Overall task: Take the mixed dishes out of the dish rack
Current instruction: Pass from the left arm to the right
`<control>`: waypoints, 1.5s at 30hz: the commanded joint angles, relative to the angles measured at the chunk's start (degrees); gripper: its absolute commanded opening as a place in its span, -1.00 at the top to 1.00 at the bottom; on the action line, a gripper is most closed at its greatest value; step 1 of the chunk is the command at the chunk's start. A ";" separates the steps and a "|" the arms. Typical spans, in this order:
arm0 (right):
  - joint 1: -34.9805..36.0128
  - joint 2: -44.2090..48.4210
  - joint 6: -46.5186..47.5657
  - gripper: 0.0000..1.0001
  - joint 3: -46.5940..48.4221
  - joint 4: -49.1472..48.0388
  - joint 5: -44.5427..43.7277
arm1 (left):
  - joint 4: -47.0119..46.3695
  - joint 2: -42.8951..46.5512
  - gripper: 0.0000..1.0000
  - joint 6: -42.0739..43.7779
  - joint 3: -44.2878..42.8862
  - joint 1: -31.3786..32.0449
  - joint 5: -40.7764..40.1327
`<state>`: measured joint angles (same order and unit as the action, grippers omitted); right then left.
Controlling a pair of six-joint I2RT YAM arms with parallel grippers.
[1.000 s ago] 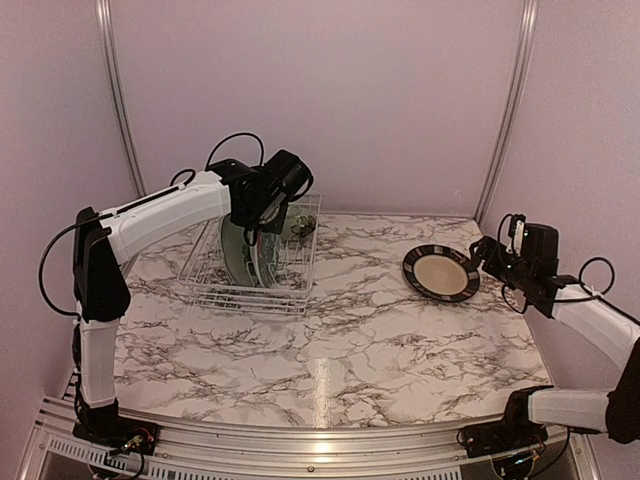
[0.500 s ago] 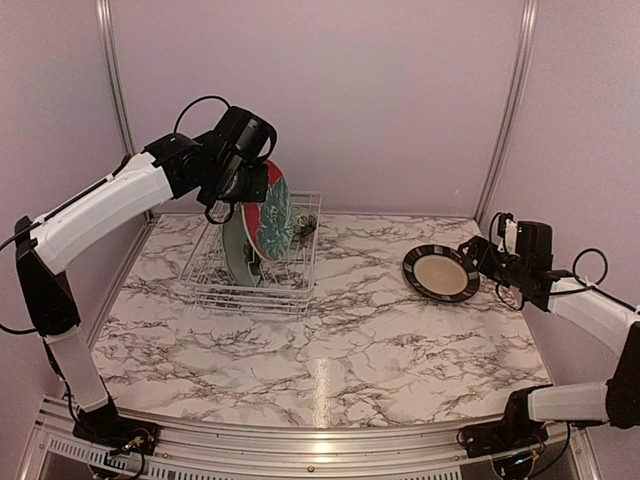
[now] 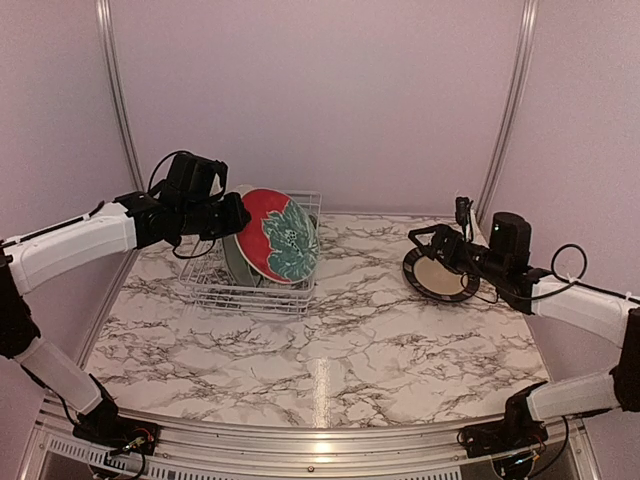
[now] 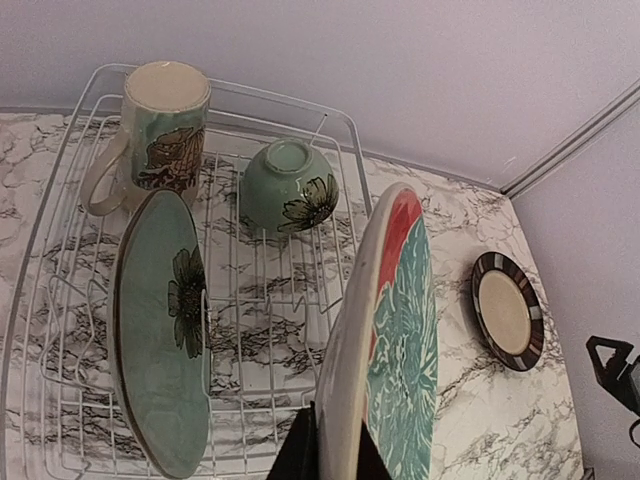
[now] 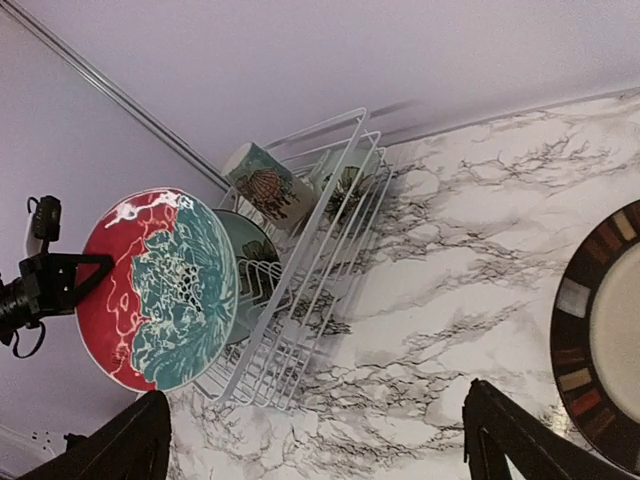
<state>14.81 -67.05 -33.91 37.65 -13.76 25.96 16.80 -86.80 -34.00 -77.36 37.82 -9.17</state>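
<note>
Overhead, a grey-veined marble bench (image 3: pixel 350 350) boxed in by lilac walls (image 3: pixel 330 90) carries the dish rack (image 3: pixel 240 300) at far left and the striped-rim plate (image 3: pixel 440 272) flat at far right, just beside the right fingers (image 3: pixel 438 235), spread wide on nothing. The left wrist view looks into the rack: floral mug (image 4: pixel 160 125), small green bowl (image 4: pixel 288 185) bottom-up beside it, pale green plate (image 4: pixel 160 335) upright in the tines. The left fingers (image 3: pixel 235 218) are clamped on the rim of a red and teal plate (image 3: pixel 280 238), on edge above the rack.
</note>
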 commanded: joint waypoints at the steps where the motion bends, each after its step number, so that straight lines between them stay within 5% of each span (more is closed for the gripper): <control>1: 6.27 -4.41 -9.82 -0.97 0.21 -12.76 4.32 | -29.89 4.74 1.00 -10.98 7.01 -0.85 13.86; 5: 11.34 -11.93 -14.71 -0.97 2.70 -18.78 6.30 | -46.18 3.80 1.00 -17.74 14.97 -1.33 20.55; 13: 17.19 -21.17 -22.56 -0.88 4.40 -29.22 8.79 | -59.45 -1.17 1.00 -25.71 19.11 -1.35 25.48; 20: 20.68 -26.59 -28.06 -0.63 5.95 -39.00 9.55 | -59.69 -3.76 1.00 -26.05 18.24 -1.35 26.89; 28: 20.62 -27.07 -28.99 -0.03 6.23 -39.64 6.06 | -59.98 -3.53 1.00 -24.62 20.20 -1.35 25.64; 38: 20.62 -29.95 -32.89 0.09 9.24 -44.42 7.19 | -63.10 -4.57 1.00 -24.22 21.40 -1.20 25.57; 45: 20.51 -30.68 -34.72 0.61 8.30 -46.71 6.42 | -61.28 -4.33 1.00 -22.24 21.38 -1.00 24.64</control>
<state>35.14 -97.32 -67.26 44.93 -56.03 32.56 -36.18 -92.31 -56.71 -54.54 36.71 15.42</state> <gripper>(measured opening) 0.243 0.091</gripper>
